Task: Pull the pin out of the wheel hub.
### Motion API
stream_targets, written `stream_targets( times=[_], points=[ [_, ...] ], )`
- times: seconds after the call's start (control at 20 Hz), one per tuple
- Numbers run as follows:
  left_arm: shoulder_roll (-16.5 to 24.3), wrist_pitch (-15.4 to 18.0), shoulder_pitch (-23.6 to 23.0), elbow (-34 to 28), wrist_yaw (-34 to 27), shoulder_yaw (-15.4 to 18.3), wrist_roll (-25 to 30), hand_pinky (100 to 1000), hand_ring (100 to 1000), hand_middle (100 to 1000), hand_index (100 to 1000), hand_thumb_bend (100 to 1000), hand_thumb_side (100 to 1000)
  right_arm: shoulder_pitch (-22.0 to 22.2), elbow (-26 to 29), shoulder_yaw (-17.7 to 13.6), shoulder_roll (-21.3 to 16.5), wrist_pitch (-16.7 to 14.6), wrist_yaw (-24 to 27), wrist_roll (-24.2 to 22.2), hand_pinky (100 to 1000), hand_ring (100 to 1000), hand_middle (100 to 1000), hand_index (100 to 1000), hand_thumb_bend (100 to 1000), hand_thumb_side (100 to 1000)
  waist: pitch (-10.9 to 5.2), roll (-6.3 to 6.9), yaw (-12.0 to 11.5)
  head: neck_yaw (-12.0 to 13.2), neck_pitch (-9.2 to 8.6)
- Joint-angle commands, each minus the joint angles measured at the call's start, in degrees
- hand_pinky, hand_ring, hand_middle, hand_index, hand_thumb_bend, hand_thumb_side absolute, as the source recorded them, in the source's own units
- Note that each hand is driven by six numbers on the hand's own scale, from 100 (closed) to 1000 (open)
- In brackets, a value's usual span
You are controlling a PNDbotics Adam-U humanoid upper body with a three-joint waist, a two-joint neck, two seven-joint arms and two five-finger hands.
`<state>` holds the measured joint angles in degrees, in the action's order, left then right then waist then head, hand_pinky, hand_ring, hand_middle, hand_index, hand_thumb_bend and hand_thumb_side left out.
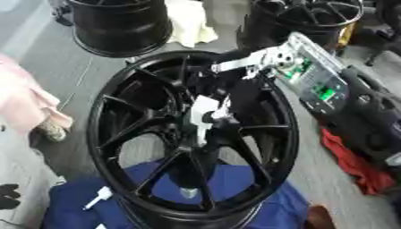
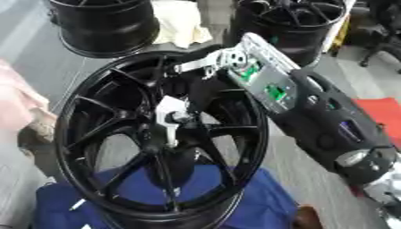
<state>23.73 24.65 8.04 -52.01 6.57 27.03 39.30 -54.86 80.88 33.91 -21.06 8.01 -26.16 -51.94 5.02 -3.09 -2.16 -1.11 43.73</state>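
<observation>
Grey floor (image 1: 55,71) carries a blue cloth (image 1: 78,201) under the near black wheel hub (image 1: 117,147), two further black wheels (image 1: 121,27) behind, a red cloth (image 1: 356,165) at right.

The right arm (image 2: 329,120) is a thick black shell with oval recesses along its side and a silver joint at its near end. Toward the wrist sits a silver plate (image 2: 266,76) with green parts showing through its openings. The robot hand (image 2: 176,118) is black with white segments.

Right arm (image 2: 313,112) reaches in from right; robot hand (image 1: 205,114) fingers curled.
</observation>
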Motion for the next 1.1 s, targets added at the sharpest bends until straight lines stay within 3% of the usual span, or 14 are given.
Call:
stream_targets(
  times=[0.05,0.5,0.7,0.75,0.9,1.05,1.1],
  points=[
    [1.29,5.06,0.43,-0.99,0.15,-0.06,5.20,738,652,621,784,278,772,-0.73,-0.28,-0.28,0.06,-0.54,-1.08,-0.03,787,793,805,941,354,439,-0.64,0.43,-0.05,-0.13,-0.01],
    [1.28,5.14,0.46,-0.92,0.16,-0.09,5.23,738,653,621,784,276,773,-0.19,-1.61,-0.09,1.16,-1.29,-1.93,-0.03,742,742,748,901,332,430,-0.60,0.46,-0.09,-0.13,0.13],
    [1.27,5.16,0.47,-0.87,0.19,-0.11,5.23,738,653,621,784,276,774,-0.31,-1.40,-0.22,1.26,-1.28,-3.30,0.20,677,674,671,859,296,420,-0.59,0.48,-0.10,-0.19,0.18],
    [1.27,5.17,0.47,-0.86,0.19,-0.12,5.23,738,653,621,784,276,774,-0.33,-1.22,-0.32,1.24,-1.26,-3.71,0.43,634,630,620,821,267,399,-0.60,0.48,-0.09,-0.18,0.20],
    [1.26,5.19,0.45,-0.85,0.21,-0.13,5.23,738,654,621,784,276,774,-0.40,-0.60,-0.60,1.08,-1.25,-4.36,1.80,581,586,575,755,223,366,-0.62,0.47,-0.08,-0.15,0.22],
    [1.25,5.20,0.43,-0.81,0.23,-0.15,5.24,738,654,622,784,274,775,-0.51,0.10,-0.73,0.87,-1.31,-4.74,3.38,519,536,524,687,101,307,-0.63,0.47,-0.08,-0.15,0.28],
    [1.26,5.21,0.43,-0.79,0.24,-0.15,5.24,738,654,622,784,274,775,-0.55,0.33,-0.76,0.81,-1.33,-4.83,3.87,511,529,516,678,100,297,-0.64,0.48,-0.08,-0.17,0.27]
  ],
)
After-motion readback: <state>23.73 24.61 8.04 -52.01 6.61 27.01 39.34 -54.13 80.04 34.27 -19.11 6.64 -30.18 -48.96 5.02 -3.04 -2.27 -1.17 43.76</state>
